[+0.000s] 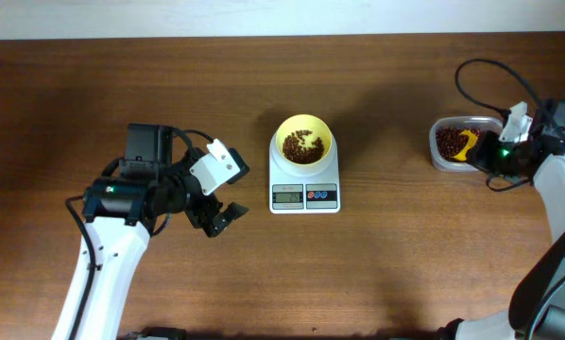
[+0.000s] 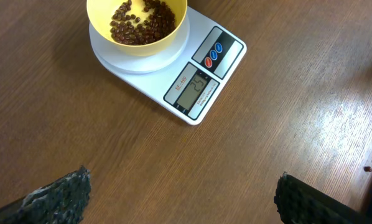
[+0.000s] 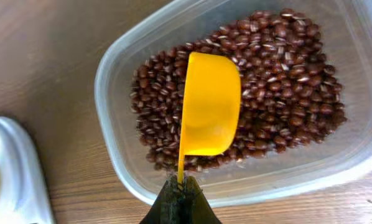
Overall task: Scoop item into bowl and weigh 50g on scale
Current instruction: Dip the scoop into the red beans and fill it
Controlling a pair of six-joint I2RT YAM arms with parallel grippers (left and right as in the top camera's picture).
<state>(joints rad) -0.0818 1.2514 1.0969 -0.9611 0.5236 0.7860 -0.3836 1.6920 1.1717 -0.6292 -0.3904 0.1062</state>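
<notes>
The pale yellow bowl (image 1: 304, 142) stands on the white scale (image 1: 304, 195) at the table's middle, with a layer of red-brown beans (image 1: 302, 148) in it. In the left wrist view the bowl (image 2: 138, 25) and the scale (image 2: 195, 87) sit at the top; the display shows digits I cannot read surely. My left gripper (image 1: 216, 215) is open and empty, left of the scale, its fingertips (image 2: 183, 196) over bare wood. My right gripper (image 1: 495, 156) is shut on the handle of the orange-yellow scoop (image 3: 209, 102), which is turned on its side over the beans (image 3: 273, 68) in the clear tub (image 3: 120, 162).
The clear plastic tub (image 1: 460, 144) of beans sits at the far right of the wooden table. A black cable (image 1: 471, 71) loops above the right arm. The scale's corner shows at the left edge of the right wrist view (image 3: 15, 174).
</notes>
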